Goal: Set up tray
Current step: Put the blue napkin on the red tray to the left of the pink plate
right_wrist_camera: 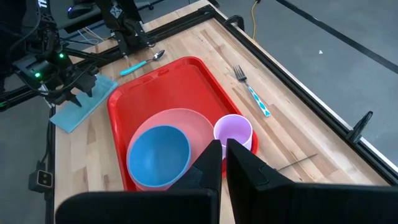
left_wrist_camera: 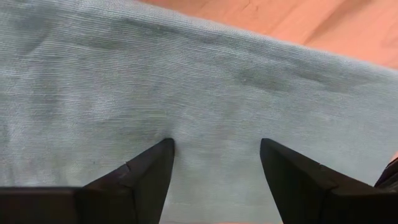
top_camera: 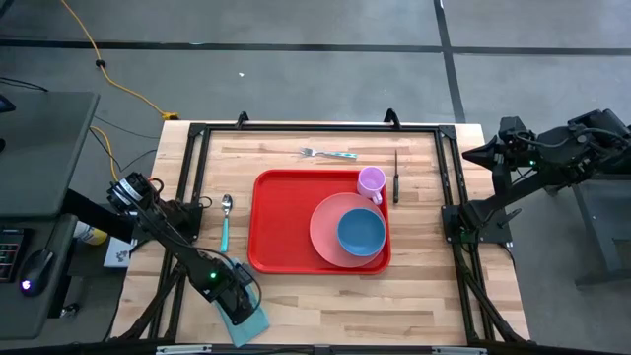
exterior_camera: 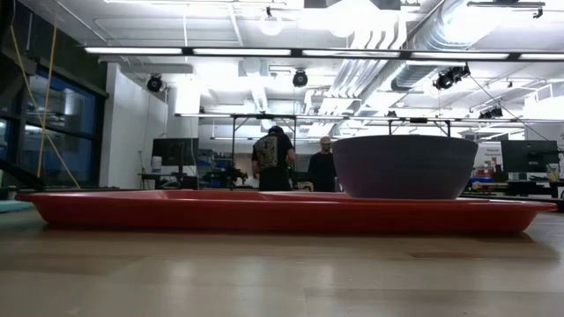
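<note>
Two pincers — left pincer point(left_wrist_camera: 214, 155) spread over teal cloth point(top_camera: 245, 320) | right pincer point(right_wrist_camera: 222, 155) clenched, empty | tray point(top_camera: 281, 222) unlabelled

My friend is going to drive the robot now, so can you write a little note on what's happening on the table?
Left gripper: open, fingers down on the light blue cloth at the table's near left corner; no grip visible.
Right gripper: shut, empty, raised off at the table's right side.
On the red tray: pink plate holding the blue bowl, and the purple cup.
Still on the table: spoon left of the tray, fork behind it, knife to its right, plus the cloth.
</note>
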Action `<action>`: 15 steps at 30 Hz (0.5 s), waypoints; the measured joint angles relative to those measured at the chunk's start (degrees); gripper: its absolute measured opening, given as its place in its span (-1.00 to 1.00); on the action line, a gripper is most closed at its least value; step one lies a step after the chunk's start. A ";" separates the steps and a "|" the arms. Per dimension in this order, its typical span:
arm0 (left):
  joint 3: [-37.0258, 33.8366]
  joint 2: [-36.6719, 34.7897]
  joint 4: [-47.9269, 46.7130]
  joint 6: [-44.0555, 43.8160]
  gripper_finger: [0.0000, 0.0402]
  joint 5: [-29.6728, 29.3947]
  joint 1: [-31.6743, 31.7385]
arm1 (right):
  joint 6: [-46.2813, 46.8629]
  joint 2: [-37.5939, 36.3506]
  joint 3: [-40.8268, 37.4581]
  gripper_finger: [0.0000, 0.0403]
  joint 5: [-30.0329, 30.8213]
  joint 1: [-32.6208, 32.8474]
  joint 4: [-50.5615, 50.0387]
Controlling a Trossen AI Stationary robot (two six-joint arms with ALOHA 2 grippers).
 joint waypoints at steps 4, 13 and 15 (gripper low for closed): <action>0.01 0.01 -0.36 -0.14 0.34 -0.07 0.00 | -0.02 0.00 0.00 -1.00 0.02 -0.01 0.00; 0.18 -0.21 -2.00 -7.45 0.30 1.50 2.51 | -0.11 0.00 0.00 -1.00 0.09 -0.01 0.00; 1.41 -0.23 -4.58 -8.89 0.33 1.43 3.42 | -0.12 0.00 0.00 -1.00 0.09 -0.01 0.00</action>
